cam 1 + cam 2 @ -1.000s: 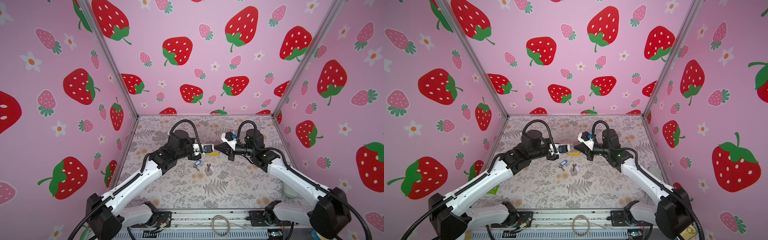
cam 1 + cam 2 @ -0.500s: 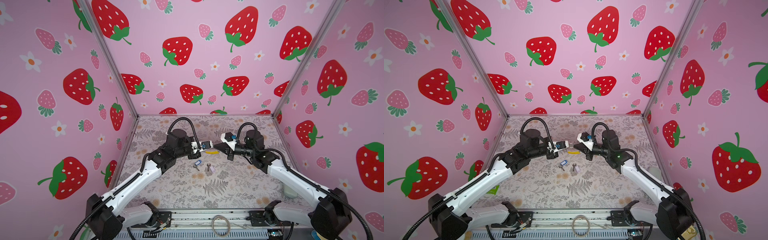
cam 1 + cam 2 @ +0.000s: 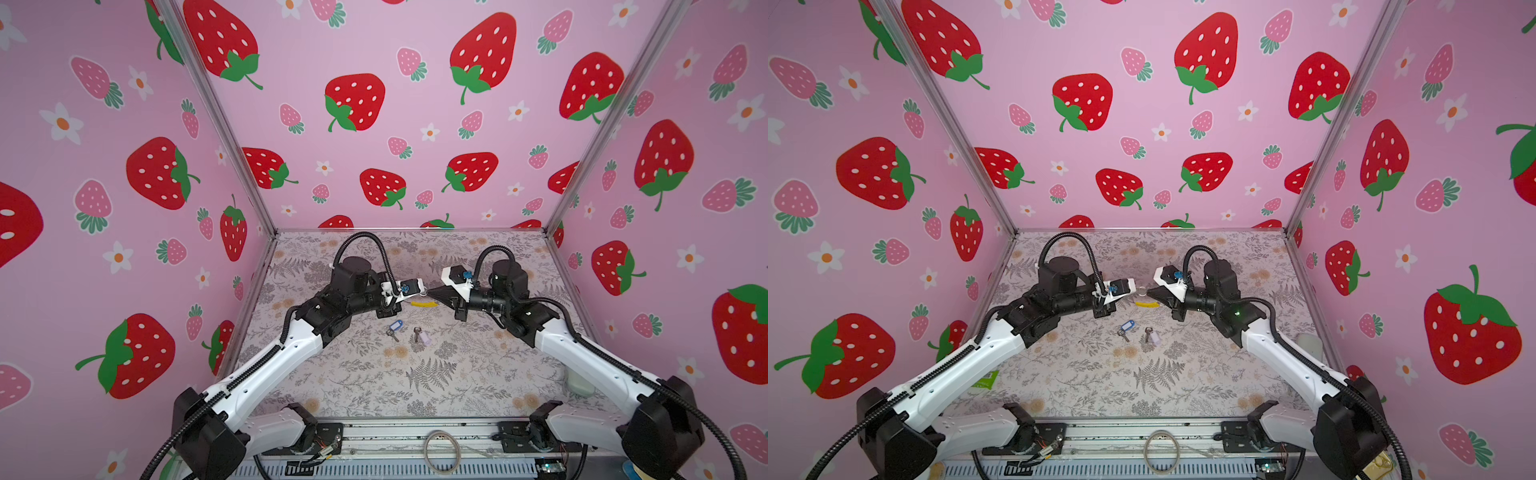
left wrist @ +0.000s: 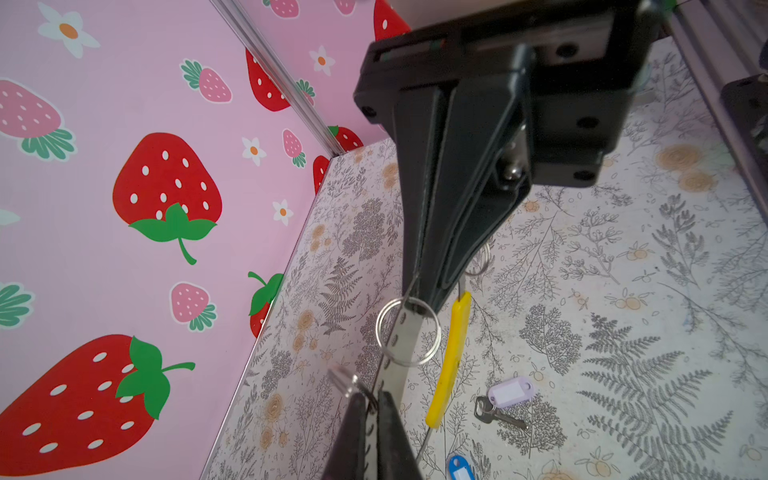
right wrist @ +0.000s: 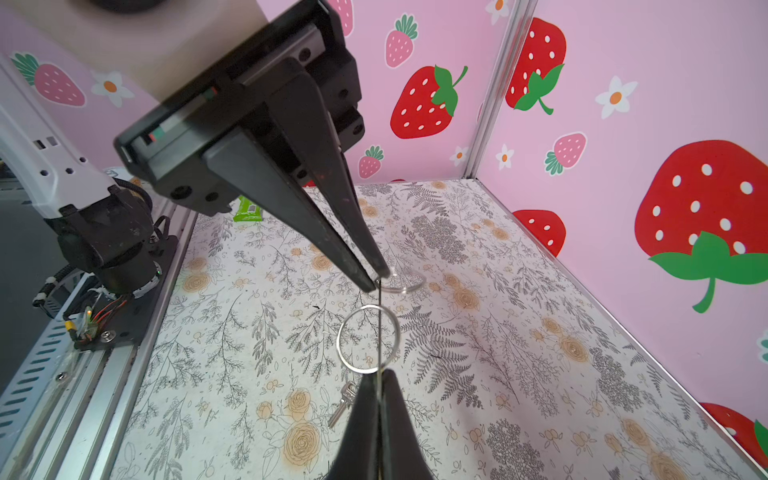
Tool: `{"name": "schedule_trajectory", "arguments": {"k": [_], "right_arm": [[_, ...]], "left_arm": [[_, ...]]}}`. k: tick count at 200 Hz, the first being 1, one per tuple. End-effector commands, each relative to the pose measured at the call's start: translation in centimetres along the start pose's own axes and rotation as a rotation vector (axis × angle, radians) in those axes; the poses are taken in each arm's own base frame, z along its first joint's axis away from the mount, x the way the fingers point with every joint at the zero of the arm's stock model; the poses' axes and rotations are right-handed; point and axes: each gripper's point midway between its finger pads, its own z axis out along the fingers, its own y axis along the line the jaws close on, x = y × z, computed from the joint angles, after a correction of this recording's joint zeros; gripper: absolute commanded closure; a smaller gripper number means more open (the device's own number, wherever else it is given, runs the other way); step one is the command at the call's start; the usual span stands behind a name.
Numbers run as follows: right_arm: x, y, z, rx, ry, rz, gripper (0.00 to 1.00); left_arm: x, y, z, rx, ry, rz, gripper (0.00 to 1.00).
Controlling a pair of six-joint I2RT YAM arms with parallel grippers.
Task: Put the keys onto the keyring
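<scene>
The walls [image 3: 291, 62] are pink, printed with red strawberries, green leaves and white flowers with orange centres. The tabletop [image 3: 374, 386] is pale, patterned with grey ferns and orange blossoms. In both top views the keyring [image 3: 424, 304] has a yellow section. One key bears a blue tag [image 3: 395, 324]; at three o'clock of it lies a lilac tag [image 3: 424, 338]. The arms [image 3: 266, 370] are white and black.

This is a robotics lab test cell. Aluminium frame posts [image 3: 223, 124] hold pink strawberry-print panels [image 3: 374, 50] as walls from 9 through 12 to 3 o'clock. A floral sheet [image 3: 415, 395] covers the tabletop. At 6 o'clock, two robot arms [image 3: 266, 370] are bolted to a metal rail [image 3: 395, 432] with exposed wiring [image 3: 321, 446].
</scene>
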Motion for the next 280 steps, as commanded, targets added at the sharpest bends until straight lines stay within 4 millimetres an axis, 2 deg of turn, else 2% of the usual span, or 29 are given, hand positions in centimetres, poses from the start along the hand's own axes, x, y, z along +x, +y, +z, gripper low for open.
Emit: {"name": "schedule_trajectory", "arguments": {"k": [1, 34, 80, 88, 108, 126, 168, 216, 280], "right_arm": [[-1.3, 0.9, -0.1, -0.041, -0.026, -0.04, 1.0], [-1.4, 0.8, -0.1, -0.04, -0.024, -0.048, 1.0], [-1.4, 0.6, -0.2, -0.02, -0.02, -0.059, 1.0], [-1.3, 0.5, -0.1, -0.017, -0.018, -0.058, 1.0], [-1.2, 0.4, -0.1, -0.012, -0.017, -0.059, 1.0], [-1.4, 0.4, -0.2, -0.006, -0.023, -0.06, 1.0], [-1.4, 0.3, -0.2, 0.002, -0.025, -0.06, 1.0], [-1.9, 0.1, -0.3, 0.008, -0.036, -0.063, 1.0], [-2.0, 0.1, -0.3, 0.008, -0.037, -0.062, 1.0]], "left_arm": [[-2.6, 0.1, -0.1, 0.023, -0.11, 0.014, 0.86], [-2.6, -0.4, 0.0, 0.053, -0.111, 0.014, 0.87], [-2.1, 0.4, -0.3, 0.008, -0.073, 0.018, 0.9], [-2.2, 0.5, -0.4, -0.005, -0.074, 0.015, 0.88], [-2.7, 1.1, -1.0, -0.04, -0.092, 0.011, 0.72], [-3.0, 1.5, -1.5, -0.075, -0.096, 0.01, 0.67], [-1.9, 1.0, -1.9, -0.082, -0.063, -0.002, 0.73], [-0.4, -0.3, -1.1, -0.045, -0.016, -0.011, 0.7], [-0.1, -0.8, 0.0, -0.037, 0.018, 0.03, 0.7]]}}
